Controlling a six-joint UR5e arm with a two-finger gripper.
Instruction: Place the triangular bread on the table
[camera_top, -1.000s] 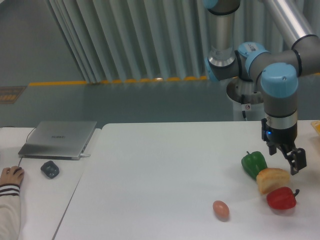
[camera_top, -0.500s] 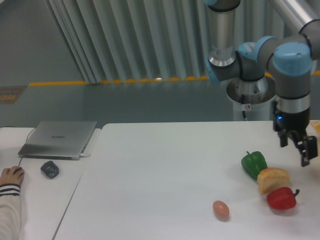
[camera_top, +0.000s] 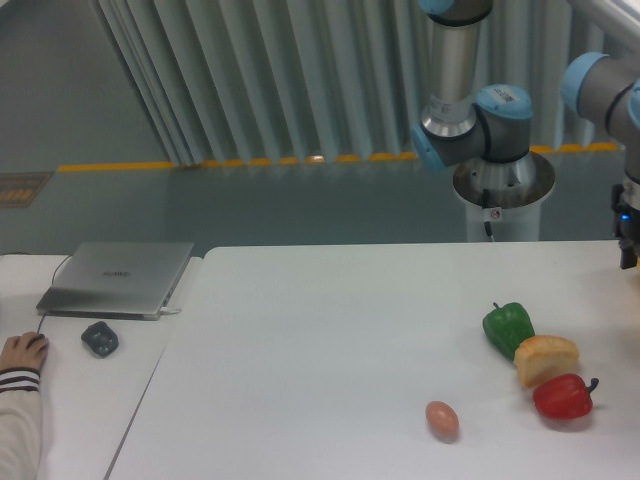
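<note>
At the far right edge, your arm (camera_top: 628, 120) hangs mostly out of frame; you cannot tell the gripper's state. Triangular bread (camera_top: 546, 359) lies on the table (camera_top: 320, 340), between the green pepper (camera_top: 508, 328) and the red pepper (camera_top: 563, 397), long axis left-right.

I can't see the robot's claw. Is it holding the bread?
No. The triangular bread lies on the table between two peppers; the gripper is out of view.

On the table (camera_top: 330, 330): two peppers, one green (camera_top: 508, 328) and one red (camera_top: 562, 397), one bread (camera_top: 546, 359), one egg (camera_top: 441, 419). Left of it: one laptop (camera_top: 117, 277).
</note>
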